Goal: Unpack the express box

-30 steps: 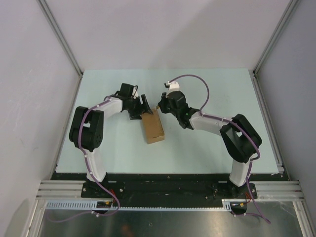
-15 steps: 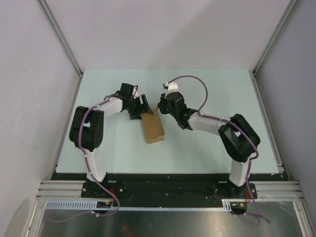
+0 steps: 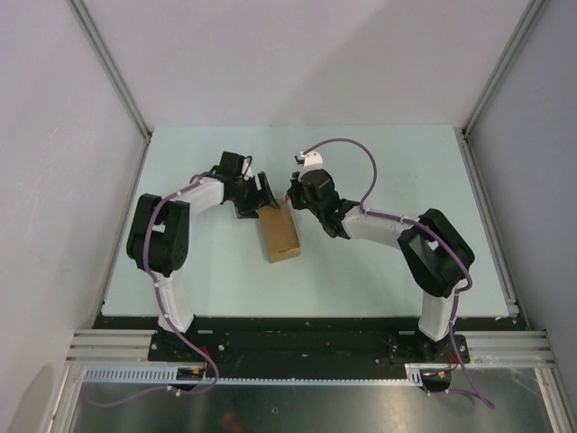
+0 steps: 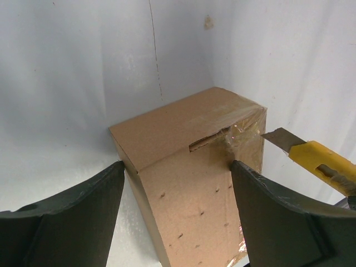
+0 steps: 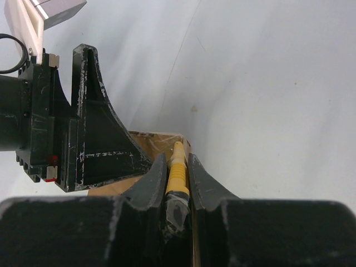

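Observation:
The express box point(image 3: 279, 233) is a brown cardboard box lying on the table between the two arms. In the left wrist view the box point(image 4: 189, 183) has a short slit in its taped seam near the far right corner. My left gripper point(image 3: 264, 194) straddles the box's far end, and its fingers point(image 4: 83, 211) press the box's two sides. My right gripper point(image 3: 295, 197) is shut on a yellow utility knife point(image 5: 178, 172). The knife's blade point(image 4: 281, 139) points at the taped corner and stands just off it.
The pale green table point(image 3: 388, 271) is enclosed by white walls with aluminium posts point(image 3: 113, 68) at the back corners. A purple cable point(image 3: 352, 144) loops above the right arm. Both arm bases stand at the near edge.
My right gripper with the knife has hardly moved. The left arm and the box have not moved.

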